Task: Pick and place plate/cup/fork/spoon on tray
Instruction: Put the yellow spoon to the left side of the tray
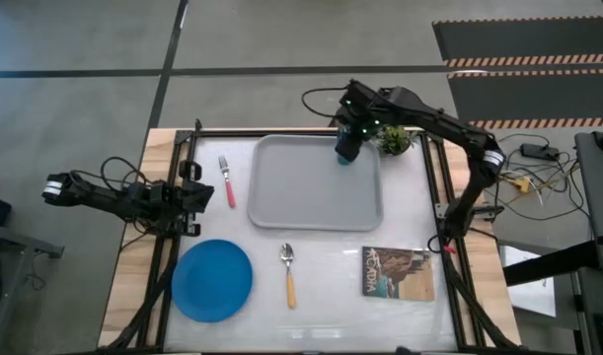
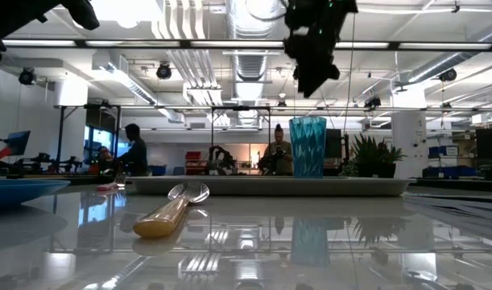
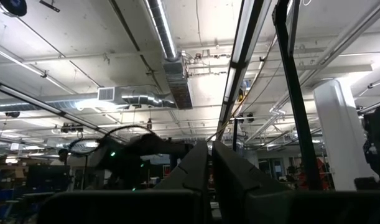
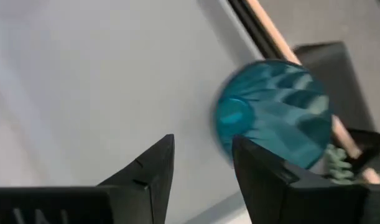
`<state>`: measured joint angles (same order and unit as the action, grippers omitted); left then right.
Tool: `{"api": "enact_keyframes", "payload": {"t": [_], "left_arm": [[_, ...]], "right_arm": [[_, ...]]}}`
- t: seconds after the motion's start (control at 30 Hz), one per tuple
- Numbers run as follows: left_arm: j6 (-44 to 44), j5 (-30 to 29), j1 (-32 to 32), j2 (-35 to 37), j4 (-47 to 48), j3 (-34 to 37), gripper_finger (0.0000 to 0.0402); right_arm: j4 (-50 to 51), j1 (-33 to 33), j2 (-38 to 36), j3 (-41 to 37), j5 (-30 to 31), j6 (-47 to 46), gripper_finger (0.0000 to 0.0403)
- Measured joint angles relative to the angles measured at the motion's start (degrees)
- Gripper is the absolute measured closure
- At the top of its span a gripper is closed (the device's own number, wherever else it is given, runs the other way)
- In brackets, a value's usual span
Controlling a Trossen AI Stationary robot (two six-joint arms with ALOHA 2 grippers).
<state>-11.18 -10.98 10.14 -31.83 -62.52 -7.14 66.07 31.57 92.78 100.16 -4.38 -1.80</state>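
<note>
The teal ribbed cup (image 1: 347, 150) stands upright on its base in the far right corner of the grey tray (image 1: 316, 212); it also shows in the low view (image 2: 308, 147) and the right wrist view (image 4: 273, 112). My right gripper (image 2: 314, 76) is open and hangs above the cup, pointing down and clear of it (image 4: 202, 146). The blue plate (image 1: 212, 280), the orange-handled spoon (image 1: 289, 274) and the pink-handled fork (image 1: 226, 179) lie flat on the table off the tray. My left gripper (image 1: 197, 192) waits shut at the table's left edge (image 3: 208, 180).
A small green potted plant (image 1: 397, 140) stands just right of the cup, off the tray. A brown picture-covered book (image 1: 397, 273) lies near the table's front right. People show in the room behind the table (image 2: 134, 149).
</note>
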Motion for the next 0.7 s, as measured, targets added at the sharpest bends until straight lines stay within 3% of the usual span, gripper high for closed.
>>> {"api": "enact_keyframes", "payload": {"t": [0.33,0.7], "left_arm": [[-0.07,0.0,0.04,0.0,0.0,0.0,0.0398],[-0.05,-0.04,0.04,0.15,-0.04,0.0,0.0398]], "right_arm": [[-3.83,-13.9,-5.45,0.02,-1.88,-12.15,0.0273],[-15.83,-31.48,-0.68,-0.01,0.34,-25.14,0.0301]]}}
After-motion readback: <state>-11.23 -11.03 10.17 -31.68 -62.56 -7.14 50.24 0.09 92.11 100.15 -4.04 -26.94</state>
